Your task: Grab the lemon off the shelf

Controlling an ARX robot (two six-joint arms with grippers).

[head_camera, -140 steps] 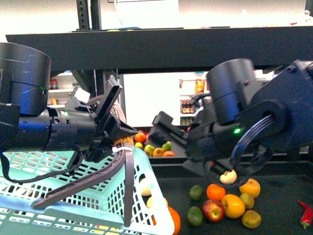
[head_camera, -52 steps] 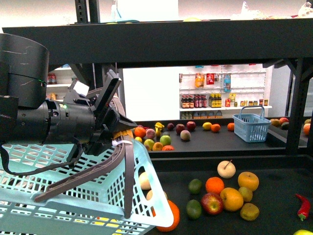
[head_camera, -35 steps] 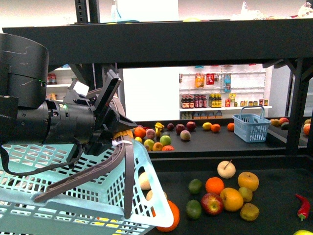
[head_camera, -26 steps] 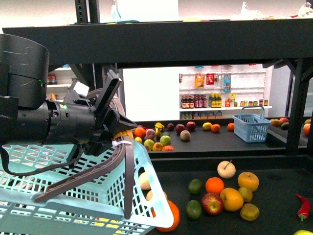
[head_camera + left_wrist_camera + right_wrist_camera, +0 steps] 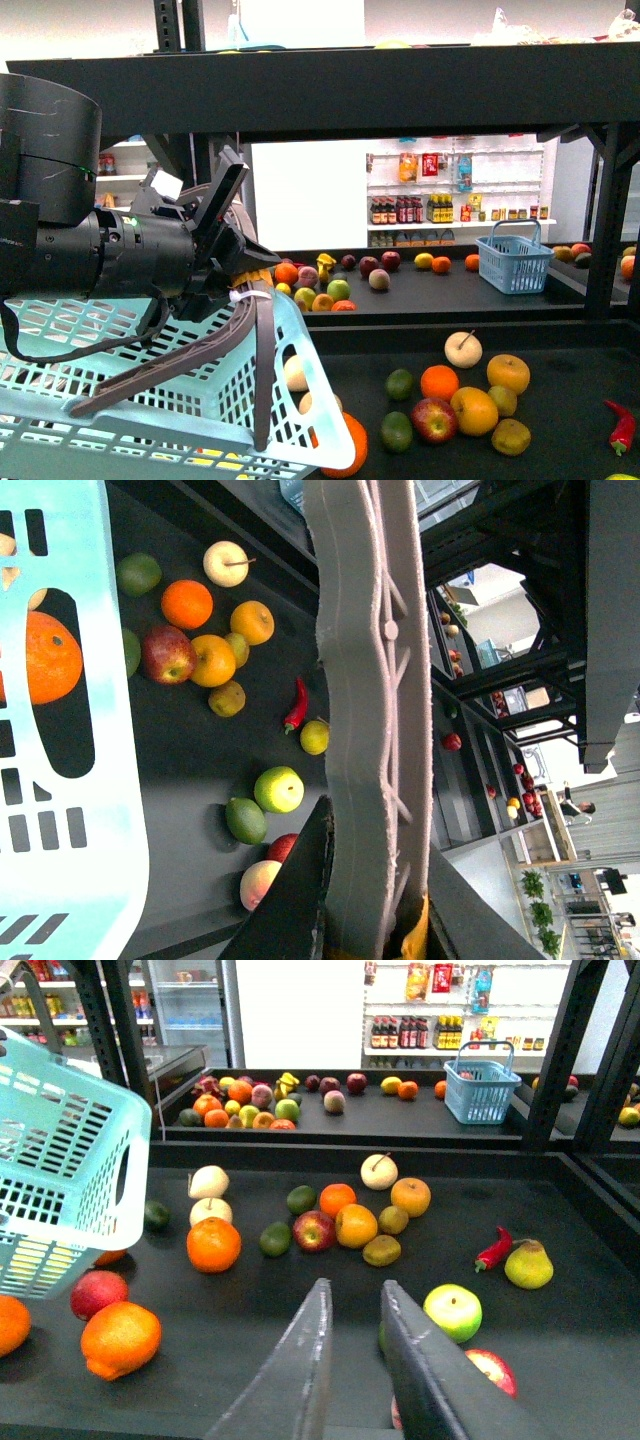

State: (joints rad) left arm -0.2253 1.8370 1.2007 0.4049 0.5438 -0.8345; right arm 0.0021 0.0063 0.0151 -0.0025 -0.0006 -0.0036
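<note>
Bright yellow oval lemon (image 5: 528,1264) lying on the lower dark tray of the black metal tiered shelf (image 5: 600,1340), toward the tray's right edge, just beside a red chilli pepper (image 5: 494,1249). Right gripper (image 5: 356,1288) above the tray's front edge, jaws narrowly parted and empty. Left gripper (image 5: 245,275), jaws clamped on the grey handle of a pale blue plastic basket (image 5: 150,400).

Front view level, facing shelf (image 5: 330,90); left wrist view downward, right wrist view forward; all share red apple (image 5: 434,420) cluster.
</note>
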